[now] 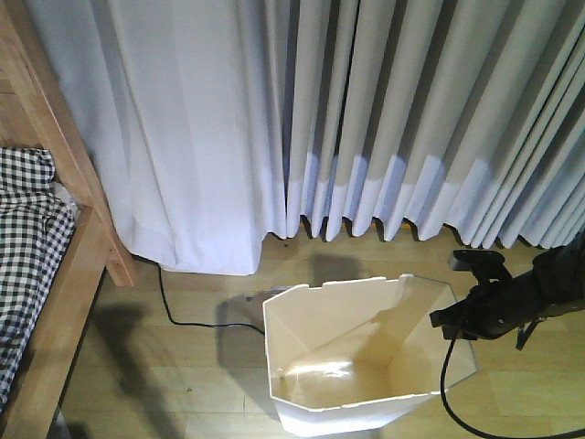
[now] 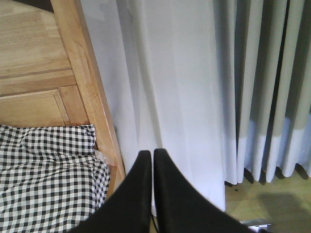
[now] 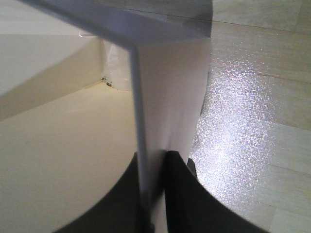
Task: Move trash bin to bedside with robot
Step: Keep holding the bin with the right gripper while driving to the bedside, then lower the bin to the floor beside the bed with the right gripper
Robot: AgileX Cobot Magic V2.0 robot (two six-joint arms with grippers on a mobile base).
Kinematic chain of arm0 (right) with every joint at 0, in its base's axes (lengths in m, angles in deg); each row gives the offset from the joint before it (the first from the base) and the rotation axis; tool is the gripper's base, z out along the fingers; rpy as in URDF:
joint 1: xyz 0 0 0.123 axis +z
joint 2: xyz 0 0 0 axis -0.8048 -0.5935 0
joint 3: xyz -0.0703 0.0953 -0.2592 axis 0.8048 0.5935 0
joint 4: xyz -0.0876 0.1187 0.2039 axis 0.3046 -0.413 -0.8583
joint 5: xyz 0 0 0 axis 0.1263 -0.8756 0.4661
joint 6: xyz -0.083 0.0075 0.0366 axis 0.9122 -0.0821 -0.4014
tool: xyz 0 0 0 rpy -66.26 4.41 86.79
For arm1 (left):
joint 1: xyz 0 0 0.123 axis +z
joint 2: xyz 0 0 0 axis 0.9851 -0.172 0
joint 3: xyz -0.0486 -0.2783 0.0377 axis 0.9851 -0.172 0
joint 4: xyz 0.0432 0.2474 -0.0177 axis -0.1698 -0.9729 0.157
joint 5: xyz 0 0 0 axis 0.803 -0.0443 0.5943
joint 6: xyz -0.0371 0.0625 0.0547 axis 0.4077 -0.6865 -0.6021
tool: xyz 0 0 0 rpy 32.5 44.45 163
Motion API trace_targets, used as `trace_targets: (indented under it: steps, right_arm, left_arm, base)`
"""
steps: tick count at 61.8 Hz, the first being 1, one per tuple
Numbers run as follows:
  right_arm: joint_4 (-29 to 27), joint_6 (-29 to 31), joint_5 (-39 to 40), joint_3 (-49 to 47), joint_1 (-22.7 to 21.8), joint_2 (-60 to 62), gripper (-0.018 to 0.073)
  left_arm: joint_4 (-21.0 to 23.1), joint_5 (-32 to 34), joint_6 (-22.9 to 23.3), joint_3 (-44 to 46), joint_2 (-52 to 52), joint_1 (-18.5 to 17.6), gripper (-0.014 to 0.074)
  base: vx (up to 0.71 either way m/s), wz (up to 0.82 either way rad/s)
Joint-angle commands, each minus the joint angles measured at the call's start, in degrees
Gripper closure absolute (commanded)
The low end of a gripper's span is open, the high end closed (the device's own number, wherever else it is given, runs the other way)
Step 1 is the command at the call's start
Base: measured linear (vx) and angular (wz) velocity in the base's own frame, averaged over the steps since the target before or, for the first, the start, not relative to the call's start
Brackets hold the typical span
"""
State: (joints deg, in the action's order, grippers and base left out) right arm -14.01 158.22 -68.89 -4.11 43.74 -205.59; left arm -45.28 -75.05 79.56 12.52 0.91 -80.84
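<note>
Some open floor (image 1: 155,375) separates trash bin (image 1: 320,352) from bed frame (image 1: 57,334).

right arm (image 1: 539,283): matte black, chunky blocky segments, hard edges; detail lost in the dark finish.
wrist block (image 1: 480,262): small black flat piece on top of the arm's front end.
cable (image 1: 444,370): thin, black, one smooth loop under the right arm.
left gripper (image 2: 151,153): all black, plain matte.
left fingers (image 2: 133,204): two, wide at base, narrowing to blunt points; straight inner edges.
right gripper (image 3: 151,194): black, same build.
right fingers (image 3: 184,194): two, broad curved bases, tips blurred.
screws/markings: can't tell, too dark.
</note>
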Motion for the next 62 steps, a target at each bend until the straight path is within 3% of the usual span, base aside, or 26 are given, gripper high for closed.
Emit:
trace_targets:
  steps: [1,29,40,62]
  right_arm:
    - [-1.5,0.2,-9.3,-0.5,-0.3,4.1,0.0566]
    - [-1.6,0.2,-9.4,-0.5,-0.1,4.1,0.0566]
    - [-4.1,-0.2,-8.9,-0.7,-0.1,3.9,0.0566]
    - [-6.0,-1.4,-7.9,-11.1,-0.2,-6.0,0.0566]
  left_arm:
    - [0.2,4.2,0.5,-1.6,0.5,-0.4,0.0602]
    - [0.2,4.2,0.5,-1.6,0.5,-0.4,0.0602]
    - [0.2,4.2,0.5,-1.6,0.5,-0.4,0.0602]
    - [0.2,4.2,0.5,-1.6,0.5,-0.4,0.0602]
  base:
    - [0.0,0.0]
    - [0.0,0.0]
    - [0.0,0.0]
    - [0.0,0.0]
